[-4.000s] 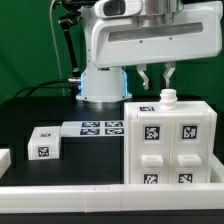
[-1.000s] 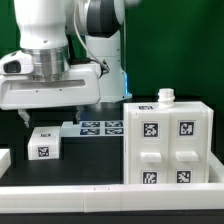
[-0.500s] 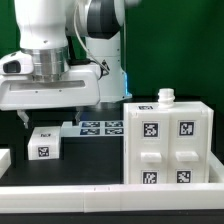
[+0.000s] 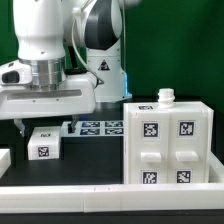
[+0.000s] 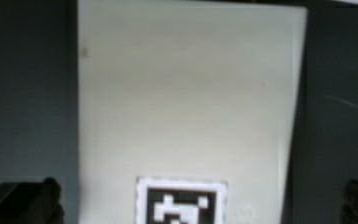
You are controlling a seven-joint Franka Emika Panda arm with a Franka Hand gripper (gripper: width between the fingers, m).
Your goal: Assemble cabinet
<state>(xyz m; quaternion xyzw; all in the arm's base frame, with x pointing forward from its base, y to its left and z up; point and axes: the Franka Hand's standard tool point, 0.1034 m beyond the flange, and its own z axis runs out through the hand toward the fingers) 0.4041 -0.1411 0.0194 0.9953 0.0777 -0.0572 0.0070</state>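
My jaws are wide apart. My gripper (image 4: 45,126) hangs over the small piece (image 4: 43,143), one finger (image 5: 25,203) on each side. The wrist view shows a gap on both sides, so no contact. The piece sits on the black table (image 4: 95,165). In the exterior view the cabinet (image 4: 168,145) stands at the piece's 3 o'clock, well apart. The marker board (image 4: 100,127) is at its 2 o'clock.

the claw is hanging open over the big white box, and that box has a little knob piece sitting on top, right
One thing is wrong: the claw hangs open over the small white block at the exterior view's left, not over the big white box. The exterior view shows this. The little knob piece does sit on top of that box.
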